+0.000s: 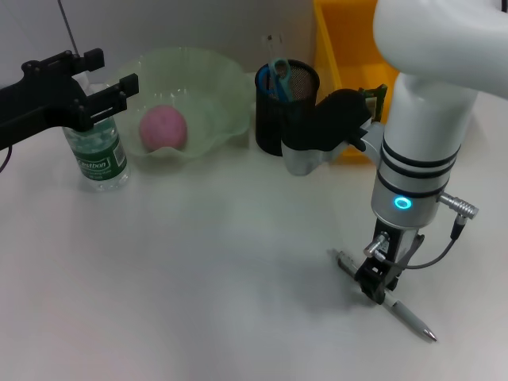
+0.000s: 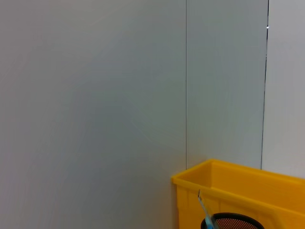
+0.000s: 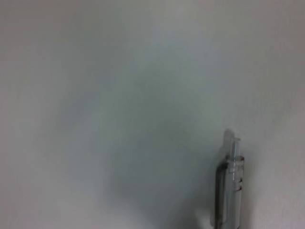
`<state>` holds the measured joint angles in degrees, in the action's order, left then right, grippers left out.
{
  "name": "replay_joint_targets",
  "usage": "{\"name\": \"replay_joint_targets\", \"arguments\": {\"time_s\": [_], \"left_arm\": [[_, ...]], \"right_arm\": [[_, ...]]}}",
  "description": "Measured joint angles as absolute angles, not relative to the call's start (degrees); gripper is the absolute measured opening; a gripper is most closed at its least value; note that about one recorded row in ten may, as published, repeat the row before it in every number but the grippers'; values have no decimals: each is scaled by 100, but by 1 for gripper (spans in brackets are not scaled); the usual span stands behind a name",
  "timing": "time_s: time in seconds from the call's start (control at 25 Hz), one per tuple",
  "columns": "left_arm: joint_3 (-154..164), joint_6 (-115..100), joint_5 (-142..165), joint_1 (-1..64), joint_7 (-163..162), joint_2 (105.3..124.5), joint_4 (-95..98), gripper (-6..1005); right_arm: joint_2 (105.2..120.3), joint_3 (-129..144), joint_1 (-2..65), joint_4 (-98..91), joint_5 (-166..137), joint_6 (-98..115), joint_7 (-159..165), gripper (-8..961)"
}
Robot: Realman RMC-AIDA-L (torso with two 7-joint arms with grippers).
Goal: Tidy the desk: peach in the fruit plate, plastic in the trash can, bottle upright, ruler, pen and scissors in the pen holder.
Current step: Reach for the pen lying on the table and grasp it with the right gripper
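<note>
My right gripper [image 1: 379, 279] is down on the desk [image 1: 198, 270], its fingers set around the middle of the pen [image 1: 389, 298], which lies flat near me; whether they have closed I cannot tell. My left gripper [image 1: 119, 91] sits at the upright bottle [image 1: 97, 155], grip unclear. The peach [image 1: 163, 127] is in the plate [image 1: 218, 79], scissors [image 1: 278, 71] in the holder [image 1: 286, 107].

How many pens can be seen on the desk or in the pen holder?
1. The pen lies on the desk at the right gripper. The black mesh pen holder shows scissors; other items inside may be hidden.
</note>
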<state>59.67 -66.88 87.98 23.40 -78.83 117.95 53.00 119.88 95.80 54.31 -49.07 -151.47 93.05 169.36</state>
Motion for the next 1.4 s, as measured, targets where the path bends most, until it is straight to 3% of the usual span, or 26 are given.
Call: {"name": "replay_joint_targets", "arguments": {"time_s": [1.4], "left_arm": [[5967,-6689,8798,2338,-7884,11785,5300,663]], "right_arm": [[11982,9541,5431,-4972,-15143,9286,16930,151]]}}
